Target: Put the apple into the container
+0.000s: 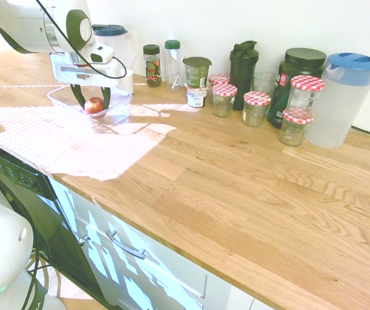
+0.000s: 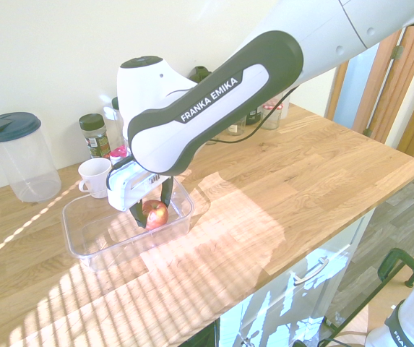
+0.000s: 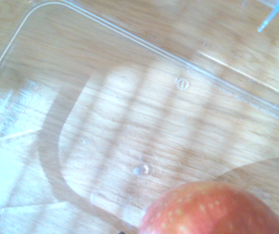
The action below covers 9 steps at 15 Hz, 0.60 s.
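Up at the far left of the wooden counter [image 1: 236,174] in the first exterior view, the gripper [image 1: 92,98] points straight down into the container [image 1: 65,100], a shallow tray of clear plastic with rounded corners. Its two dark fingers [image 1: 78,95] stand on either side of the apple [image 1: 94,105], small, round and red; they sit close against it, but whether they clamp it or have let go cannot be told. The apple is low inside the tray. Along the wall stand glass jars with red-checked lids [image 1: 257,107], a dark shaker bottle [image 1: 243,64], a dark tub [image 1: 298,81] and a translucent pitcher with a blue lid [image 1: 343,97]. The counter is pale oak in glued strips, striped with sunlight.

Seen from the second exterior view, the white and grey arm [image 2: 214,101] bears the words "FRANKA EMIKA". The gripper [image 2: 153,210] hangs in the container [image 2: 80,238] with the apple [image 2: 155,213] between its fingers. A white mug [image 2: 95,177] stands just behind the tray, a lidded clear jug [image 2: 19,159] further left.

Close up, the wrist view shows the container's [image 3: 129,97] floor, glossy, with a small round moulded stamp that is unreadable, and the apple [image 3: 212,209], red, freckled with yellow specks.
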### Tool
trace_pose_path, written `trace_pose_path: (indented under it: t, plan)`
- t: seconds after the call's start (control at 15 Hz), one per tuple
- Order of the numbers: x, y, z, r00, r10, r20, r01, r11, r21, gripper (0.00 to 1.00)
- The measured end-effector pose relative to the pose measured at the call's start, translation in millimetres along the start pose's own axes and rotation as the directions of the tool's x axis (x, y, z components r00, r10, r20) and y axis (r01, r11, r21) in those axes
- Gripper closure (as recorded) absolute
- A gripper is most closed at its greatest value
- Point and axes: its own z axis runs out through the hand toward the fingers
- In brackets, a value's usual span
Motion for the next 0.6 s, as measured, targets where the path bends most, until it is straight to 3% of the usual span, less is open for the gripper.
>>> trace_pose_path:
  t: [0.2, 0.33, 0.47, 0.6]
  plan:
    - [6.8, -6.9, -18.4, 1.000, 0.004, -0.019, -0.003, 1.000, 0.028, 0.00]
    - [11.3, -4.5, -58.6, 0.999, 0.016, -0.033, -0.015, 1.000, 0.024, 0.00]
    - [14.9, 25.5, -114.0, 0.997, 0.070, -0.035, -0.071, 0.997, -0.028, 0.00]
    - [37.3, 87.5, -160.4, 0.980, 0.194, -0.036, -0.196, 0.979, -0.049, 0.00]
